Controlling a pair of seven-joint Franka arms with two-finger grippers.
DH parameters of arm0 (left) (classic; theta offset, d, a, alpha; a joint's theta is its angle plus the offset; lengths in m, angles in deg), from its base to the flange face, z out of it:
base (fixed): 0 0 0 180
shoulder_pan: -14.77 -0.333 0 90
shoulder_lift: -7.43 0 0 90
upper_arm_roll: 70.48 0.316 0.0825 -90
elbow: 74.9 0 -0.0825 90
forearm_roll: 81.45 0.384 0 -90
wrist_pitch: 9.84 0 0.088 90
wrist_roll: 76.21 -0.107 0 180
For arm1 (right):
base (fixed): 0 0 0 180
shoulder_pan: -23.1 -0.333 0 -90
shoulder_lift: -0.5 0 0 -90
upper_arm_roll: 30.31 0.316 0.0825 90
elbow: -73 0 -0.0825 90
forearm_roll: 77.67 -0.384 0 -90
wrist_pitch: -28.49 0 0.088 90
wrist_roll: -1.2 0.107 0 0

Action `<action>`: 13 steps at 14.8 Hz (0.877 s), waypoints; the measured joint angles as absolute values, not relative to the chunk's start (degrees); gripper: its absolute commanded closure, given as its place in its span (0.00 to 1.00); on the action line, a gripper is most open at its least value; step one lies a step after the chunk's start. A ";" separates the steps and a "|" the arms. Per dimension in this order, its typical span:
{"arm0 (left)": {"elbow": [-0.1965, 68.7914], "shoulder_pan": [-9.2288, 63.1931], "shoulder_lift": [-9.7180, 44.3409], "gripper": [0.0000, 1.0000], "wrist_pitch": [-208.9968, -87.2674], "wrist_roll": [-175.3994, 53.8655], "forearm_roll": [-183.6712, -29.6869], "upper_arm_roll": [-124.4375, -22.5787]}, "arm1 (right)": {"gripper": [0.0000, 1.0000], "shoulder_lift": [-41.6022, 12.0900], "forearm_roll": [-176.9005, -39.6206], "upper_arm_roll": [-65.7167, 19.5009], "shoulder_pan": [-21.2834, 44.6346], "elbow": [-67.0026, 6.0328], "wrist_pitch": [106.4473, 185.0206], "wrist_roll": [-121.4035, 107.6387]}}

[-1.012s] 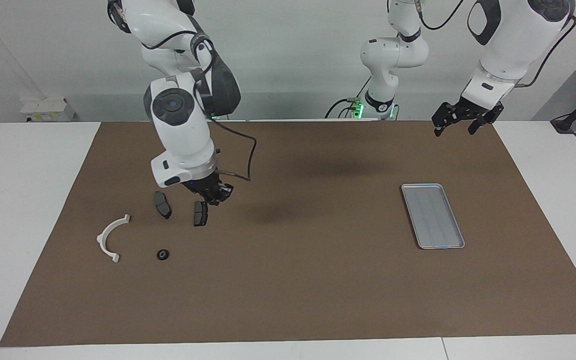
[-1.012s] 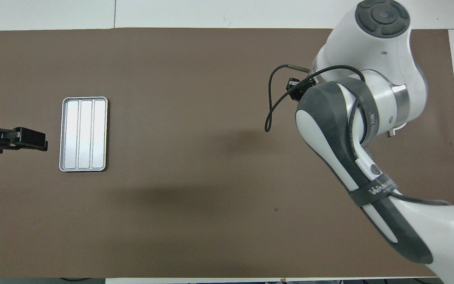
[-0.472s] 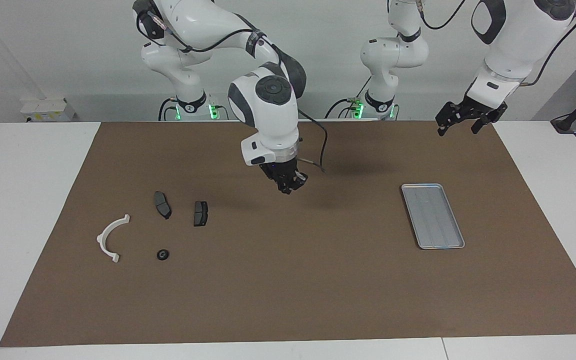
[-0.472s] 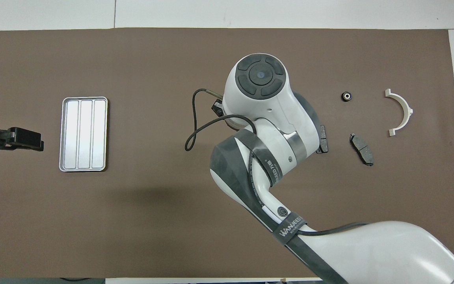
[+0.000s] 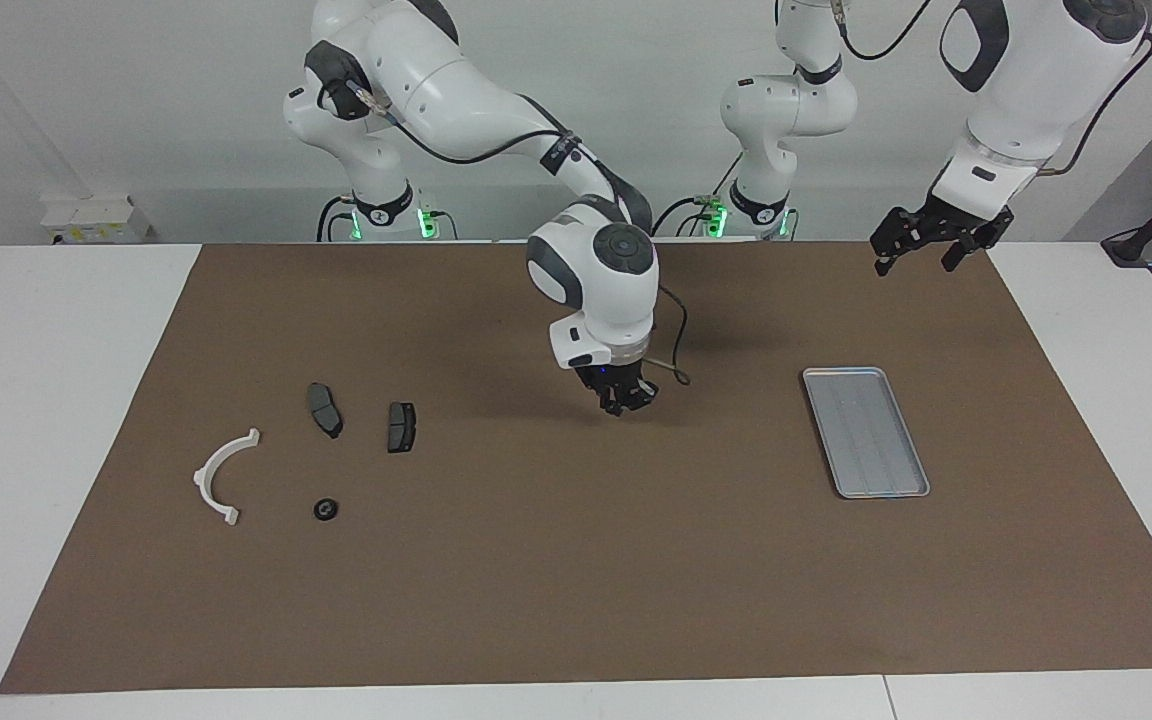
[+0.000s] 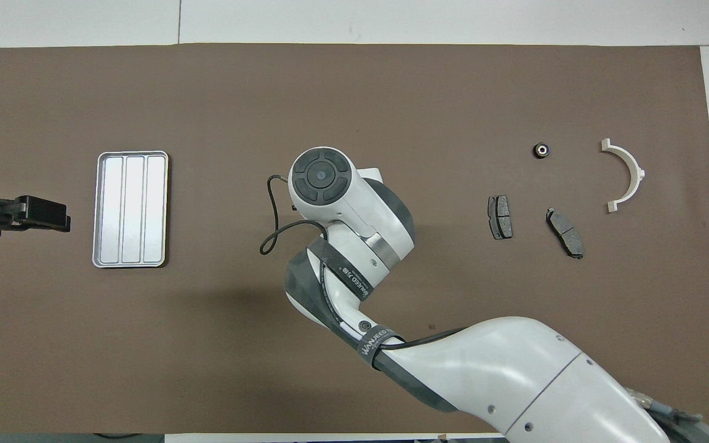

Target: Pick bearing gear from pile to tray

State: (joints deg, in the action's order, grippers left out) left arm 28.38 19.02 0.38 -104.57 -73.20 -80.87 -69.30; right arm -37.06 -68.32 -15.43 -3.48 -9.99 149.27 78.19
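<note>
Hanging over bare brown mat (image 5: 576, 560) between pile and tray: right gripper (image 5: 626, 398), fingers drawn close together, any held part too small to tell. Tray (image 5: 865, 431), silver-grey, ribbed base, toward the left arm's end of the table. Pile, toward the right arm's end: two dark brake pads (image 5: 401, 427) side by side; white curved arc (image 5: 219, 478); small black round piece (image 5: 326, 509), farther from the robots than the pads. Left gripper (image 5: 932, 238), fingers parted, holding nothing, waits over the mat's end, just beyond the tray.

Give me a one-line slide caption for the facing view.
Right gripper hangs over the brown mat between the pile and the tray; left gripper waits.
</note>
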 measured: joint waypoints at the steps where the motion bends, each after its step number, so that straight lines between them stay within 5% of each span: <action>1: 29.35 19.03 0.28 0.00 -105.74 -72.92 -80.87 -69.39 | 1.00 -38.00 -68.31 -15.52 -3.58 -9.92 150.63 78.20; 13: 35.32 19.04 -2.31 0.00 -110.25 -72.21 -80.89 -69.66 | 1.00 -38.51 -68.29 -15.95 -3.46 -10.24 156.80 78.20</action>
